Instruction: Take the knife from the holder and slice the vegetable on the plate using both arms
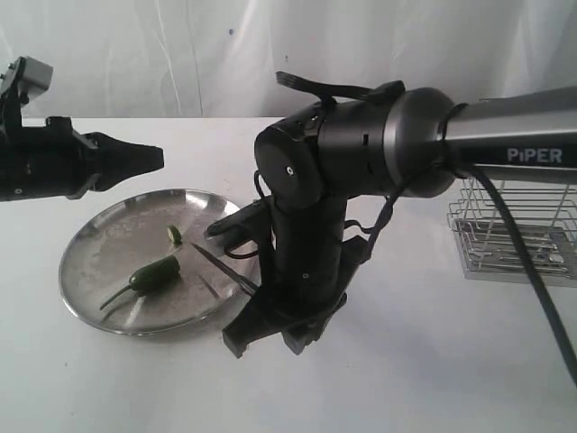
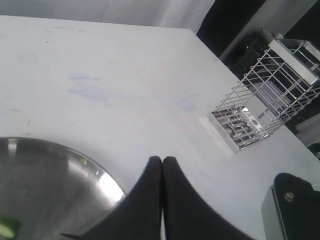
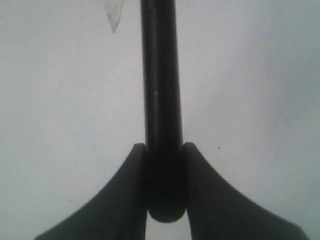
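Observation:
The dark green vegetable [image 1: 153, 273] lies on the steel plate [image 1: 99, 262], with a pale cut piece [image 1: 174, 234] a little behind it. My right gripper [image 1: 260, 292] is shut on the black knife [image 1: 221, 266], whose blade slants over the plate's right side, pointing towards the vegetable. In the right wrist view the knife handle [image 3: 161, 100] is clamped between the fingers of that gripper [image 3: 164, 148]. My left gripper [image 1: 155, 158] hovers shut and empty above the plate's far left rim. From its wrist the left gripper [image 2: 162, 161] has the plate [image 2: 60, 185] just beneath it.
The wire holder [image 1: 514, 236] stands at the right of the white table, partly behind the right arm and its cable. It also shows as the holder [image 2: 265, 105] near the table's edge. A white curtain backs the table.

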Robot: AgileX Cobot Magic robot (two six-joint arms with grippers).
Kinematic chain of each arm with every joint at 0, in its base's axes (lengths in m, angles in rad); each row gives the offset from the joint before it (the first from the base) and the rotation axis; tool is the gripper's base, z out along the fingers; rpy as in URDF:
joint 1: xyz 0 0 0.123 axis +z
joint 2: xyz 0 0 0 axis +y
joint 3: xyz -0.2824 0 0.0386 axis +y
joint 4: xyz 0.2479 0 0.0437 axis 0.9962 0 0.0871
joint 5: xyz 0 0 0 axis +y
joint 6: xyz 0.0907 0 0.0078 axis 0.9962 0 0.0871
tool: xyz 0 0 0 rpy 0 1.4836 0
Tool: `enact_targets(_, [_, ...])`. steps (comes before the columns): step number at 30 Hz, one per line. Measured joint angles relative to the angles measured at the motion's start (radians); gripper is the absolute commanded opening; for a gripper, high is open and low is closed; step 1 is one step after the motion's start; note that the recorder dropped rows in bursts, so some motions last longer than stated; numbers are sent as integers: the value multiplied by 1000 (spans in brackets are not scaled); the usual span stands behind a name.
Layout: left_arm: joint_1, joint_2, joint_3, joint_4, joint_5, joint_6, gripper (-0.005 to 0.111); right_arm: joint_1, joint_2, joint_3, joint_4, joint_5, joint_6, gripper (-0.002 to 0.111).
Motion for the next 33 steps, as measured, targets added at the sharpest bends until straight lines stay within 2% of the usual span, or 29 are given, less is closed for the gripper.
enact_targets(6, [-2, 67, -47, 0, 11, 24, 0, 0, -2, 0, 48, -15, -27, 0])
enact_targets(12, [-3, 120, -84, 0, 75, 16, 0, 0, -2, 0, 66, -107, -39, 0])
enact_targets(17, [-4, 124, -135, 2, 113, -16, 0, 0, 2, 0, 208, -162, -50, 0])
enact_targets(20, [-4, 116, -152, 79, 67, -19, 0, 0, 19, 0, 293, -162, -80, 0])
enact_targets(25, [-4, 112, -143, 239, -50, -35, 0, 0, 43, 0, 295, -177, -65, 0])
enact_targets(33, [-4, 122, -108, 263, -121, -42, 0, 0, 43, 0, 292, -185, -57, 0])
